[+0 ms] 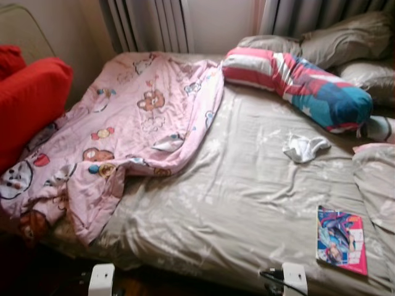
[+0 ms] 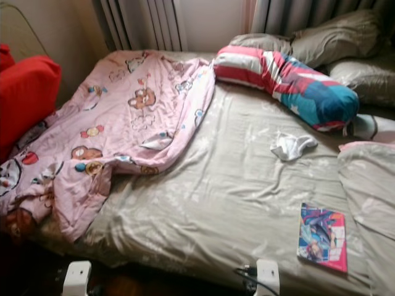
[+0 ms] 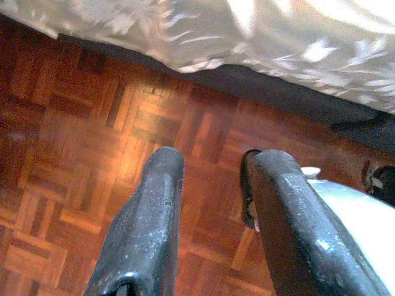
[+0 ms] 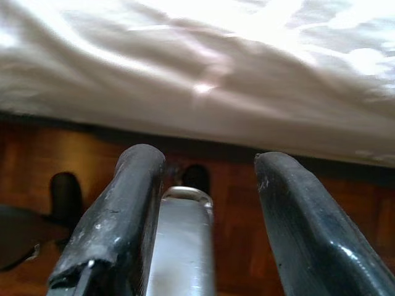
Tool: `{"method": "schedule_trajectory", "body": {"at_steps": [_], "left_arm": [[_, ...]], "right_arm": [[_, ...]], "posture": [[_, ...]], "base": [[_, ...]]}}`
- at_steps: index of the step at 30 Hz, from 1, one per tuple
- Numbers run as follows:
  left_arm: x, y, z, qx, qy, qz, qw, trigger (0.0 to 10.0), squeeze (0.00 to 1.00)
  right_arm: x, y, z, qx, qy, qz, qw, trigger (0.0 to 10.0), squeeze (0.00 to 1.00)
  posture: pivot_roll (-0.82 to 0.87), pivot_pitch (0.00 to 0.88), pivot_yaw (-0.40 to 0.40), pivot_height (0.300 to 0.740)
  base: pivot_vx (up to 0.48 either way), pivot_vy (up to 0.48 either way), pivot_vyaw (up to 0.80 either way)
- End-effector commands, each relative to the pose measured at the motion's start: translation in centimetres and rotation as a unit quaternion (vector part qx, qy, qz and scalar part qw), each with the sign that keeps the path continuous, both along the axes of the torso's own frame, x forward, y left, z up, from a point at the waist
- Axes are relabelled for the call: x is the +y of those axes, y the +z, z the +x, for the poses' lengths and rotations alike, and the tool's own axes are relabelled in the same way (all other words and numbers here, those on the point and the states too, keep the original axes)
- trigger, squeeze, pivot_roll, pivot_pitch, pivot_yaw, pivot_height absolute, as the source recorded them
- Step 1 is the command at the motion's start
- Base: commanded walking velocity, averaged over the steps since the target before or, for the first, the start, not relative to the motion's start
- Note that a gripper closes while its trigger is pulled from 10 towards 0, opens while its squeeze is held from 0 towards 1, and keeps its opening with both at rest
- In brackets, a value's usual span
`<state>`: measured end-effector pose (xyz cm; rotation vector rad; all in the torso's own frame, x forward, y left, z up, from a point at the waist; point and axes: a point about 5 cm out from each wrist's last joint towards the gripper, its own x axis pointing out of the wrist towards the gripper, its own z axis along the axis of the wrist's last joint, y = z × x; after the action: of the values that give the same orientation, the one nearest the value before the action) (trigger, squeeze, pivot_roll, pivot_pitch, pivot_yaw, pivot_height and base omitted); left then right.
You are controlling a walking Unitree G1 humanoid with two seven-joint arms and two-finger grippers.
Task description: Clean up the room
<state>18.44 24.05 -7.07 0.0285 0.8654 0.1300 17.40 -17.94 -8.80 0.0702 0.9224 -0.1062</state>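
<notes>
A bed with a grey patterned sheet (image 1: 247,185) lies before me. A crumpled pink cartoon blanket (image 1: 123,129) covers its left side and hangs over the near edge. A small white sock (image 1: 303,148) lies on the sheet at centre right. A colourful comic book (image 1: 341,239) rests near the front right edge. My left gripper (image 3: 210,179) hangs open over the parquet floor (image 3: 92,154) beside the bed edge, holding nothing. My right gripper (image 4: 207,179) is also open and empty, low in front of the bed's side.
A long striped bolster (image 1: 296,83) and grey pillows (image 1: 345,43) lie at the bed's head on the right. A red cushion (image 1: 28,105) sits at the left. A wall (image 1: 151,24) and curtains stand behind. Another grey pillow (image 1: 376,179) lies at the right edge.
</notes>
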Motion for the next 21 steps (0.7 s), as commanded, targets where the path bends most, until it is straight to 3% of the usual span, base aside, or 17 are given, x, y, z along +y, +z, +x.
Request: {"method": "schedule_trajectory", "body": {"at_steps": [1,13,18,21], "left_arm": [[0.6,-0.4,-1.0,0.02,0.006,0.005,1.0,10.0,0.0],[-0.4,-0.5,-0.6,0.022,-0.002,0.002,1.0,10.0,0.0],[-0.8,-0.6,-0.6,0.023,-0.006,0.001,1.0,10.0,0.0],[-1.2,-0.7,-0.6,0.025,-0.011,0.001,1.0,10.0,0.0]], "right_arm": [[0.3,-0.2,-0.4,0.007,-0.004,0.006,1.0,10.0,0.0],[-1.4,-0.2,-0.8,0.01,-0.009,-0.001,1.0,10.0,0.0],[-1.2,-0.2,-0.7,0.01,-0.01,-0.001,1.0,10.0,0.0],[-0.2,-0.3,-0.7,0.013,-0.007,0.003,1.0,10.0,0.0]], "posture": [[-0.03,0.134,0.038,0.74],[-0.03,0.106,0.04,0.74],[-0.04,0.094,0.044,0.74],[-0.04,0.086,0.046,0.74]], "base": [[0.0,0.48,0.0],[0.0,0.48,0.0],[0.0,0.48,0.0],[0.0,0.48,0.0]]}}
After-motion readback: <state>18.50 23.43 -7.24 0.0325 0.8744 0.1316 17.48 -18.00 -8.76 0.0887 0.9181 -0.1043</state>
